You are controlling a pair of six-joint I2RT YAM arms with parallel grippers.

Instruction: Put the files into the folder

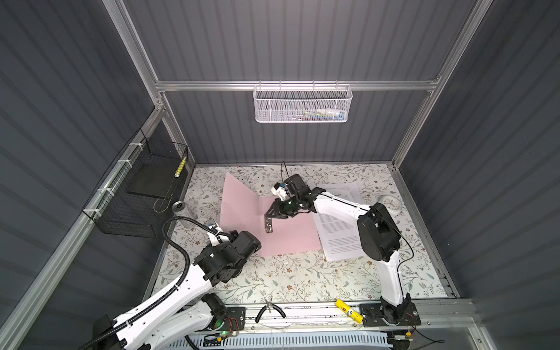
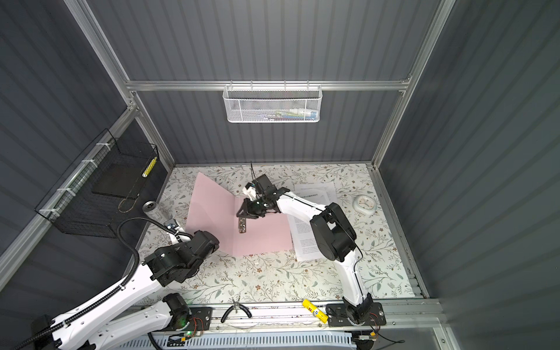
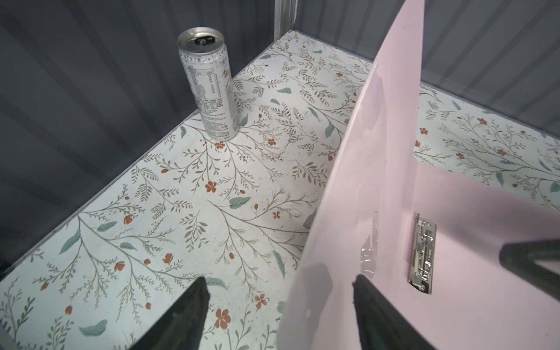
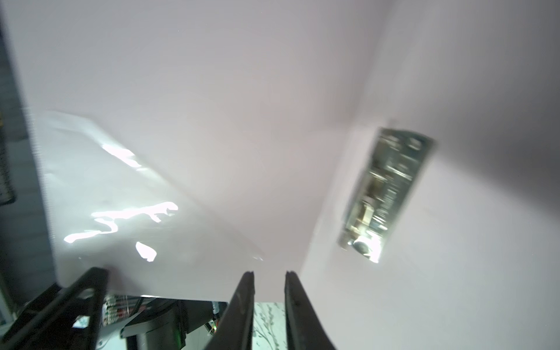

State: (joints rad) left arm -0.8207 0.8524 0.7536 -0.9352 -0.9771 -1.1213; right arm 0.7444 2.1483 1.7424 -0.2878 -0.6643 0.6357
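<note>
Left gripper point(image 3: 280, 280) straddles the folder point(image 3: 378, 151) at its raised cover, jaws apart

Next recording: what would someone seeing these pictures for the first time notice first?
The large pale-pink card folder lies open mid-table, one cover standing upright, a small metal clip by its spine. The right gripper points down at that clip; the left gripper, jaws apart, straddles the raised cover's edge. The white printed paper sheets lie outside the folder, beside its flat half, partly under the right arm.
</note>
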